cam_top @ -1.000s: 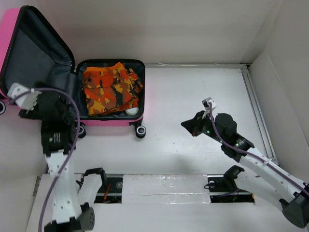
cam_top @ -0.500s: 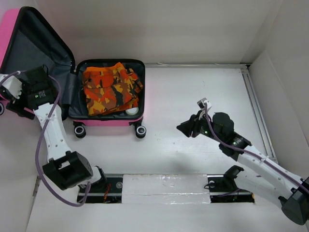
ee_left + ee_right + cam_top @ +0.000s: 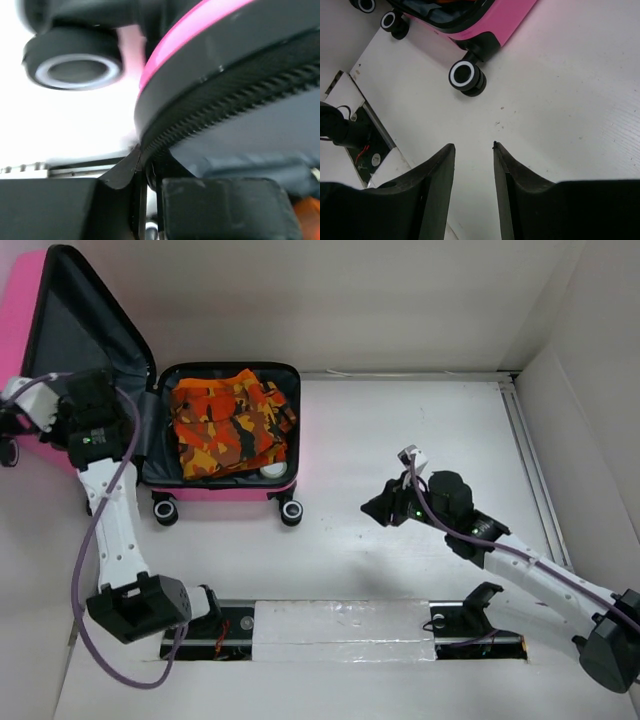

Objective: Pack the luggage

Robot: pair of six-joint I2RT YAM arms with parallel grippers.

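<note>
The luggage (image 3: 225,490) lies open at the back left, its pink base filled with an orange camouflage garment (image 3: 225,420). Its grey-lined lid (image 3: 85,340) stands tilted up on the left. My left gripper (image 3: 12,430) is at the lid's lower left edge. In the left wrist view it (image 3: 145,167) is shut, its tips pinching the lid's zipper rim (image 3: 210,95) below a black wheel (image 3: 75,70). Over bare table at mid right, my right gripper (image 3: 372,508) stands open with nothing in it (image 3: 474,147), pointing toward the luggage (image 3: 505,20) and its corner wheel (image 3: 465,76).
A small white round thing (image 3: 268,472) sits in the base's near right corner. A taped slot with cables (image 3: 340,625) runs along the near edge. White walls close the back and right, with a rail (image 3: 530,460) on the right.
My left arm swung out to the lid's outer left edge and its gripper shut there. My right gripper opened and drifted a little left.
</note>
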